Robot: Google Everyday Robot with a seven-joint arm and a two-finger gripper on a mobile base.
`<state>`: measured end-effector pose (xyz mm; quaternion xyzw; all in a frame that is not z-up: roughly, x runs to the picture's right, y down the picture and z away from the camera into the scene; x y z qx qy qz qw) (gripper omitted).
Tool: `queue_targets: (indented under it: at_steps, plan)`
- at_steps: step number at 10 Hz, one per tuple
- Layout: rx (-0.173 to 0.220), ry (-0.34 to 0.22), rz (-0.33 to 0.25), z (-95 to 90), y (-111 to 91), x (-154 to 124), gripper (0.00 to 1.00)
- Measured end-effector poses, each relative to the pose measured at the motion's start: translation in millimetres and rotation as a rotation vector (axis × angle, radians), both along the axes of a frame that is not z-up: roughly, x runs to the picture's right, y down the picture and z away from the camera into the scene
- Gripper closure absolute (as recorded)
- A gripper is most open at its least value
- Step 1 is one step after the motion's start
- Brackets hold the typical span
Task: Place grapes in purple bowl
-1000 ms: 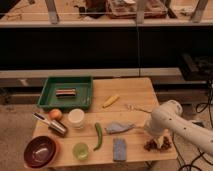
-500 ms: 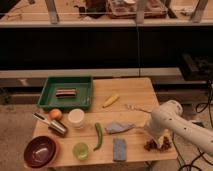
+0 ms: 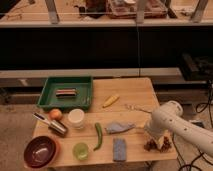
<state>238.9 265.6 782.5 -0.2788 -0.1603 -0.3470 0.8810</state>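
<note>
The grapes (image 3: 152, 145) are a small dark reddish bunch lying near the front right edge of the wooden table (image 3: 130, 90). My gripper (image 3: 158, 139) hangs at the end of the white arm (image 3: 167, 119), low over the grapes and partly hidden by the arm. The purple bowl (image 3: 41, 151) sits at the front left corner of the table, far to the left of the gripper, and it looks empty.
A green tray (image 3: 66, 93) stands at the back left. An orange fruit (image 3: 55, 114), a white cup (image 3: 76, 118), a metal scoop (image 3: 52, 124), a green cup (image 3: 81, 150), a green chili (image 3: 98, 136), a grey cloth (image 3: 120, 127), a blue sponge (image 3: 119, 149) and a yellow piece (image 3: 111, 100) lie between the bowl and the grapes.
</note>
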Motion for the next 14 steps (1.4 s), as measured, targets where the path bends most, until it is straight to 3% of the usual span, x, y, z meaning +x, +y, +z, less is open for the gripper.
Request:
queue_targets:
  at_steps: [3, 9, 12, 14]
  plan:
    - [0.000, 0.003, 0.002, -14.1, 16.4, 1.4, 0.20]
    - [0.001, -0.001, 0.001, -13.7, 15.1, -1.2, 0.20]
    - [-0.008, 0.009, 0.017, -12.4, 15.6, 1.2, 0.38]
    - [-0.037, 0.061, 0.066, -0.4, 17.4, 8.6, 0.61]
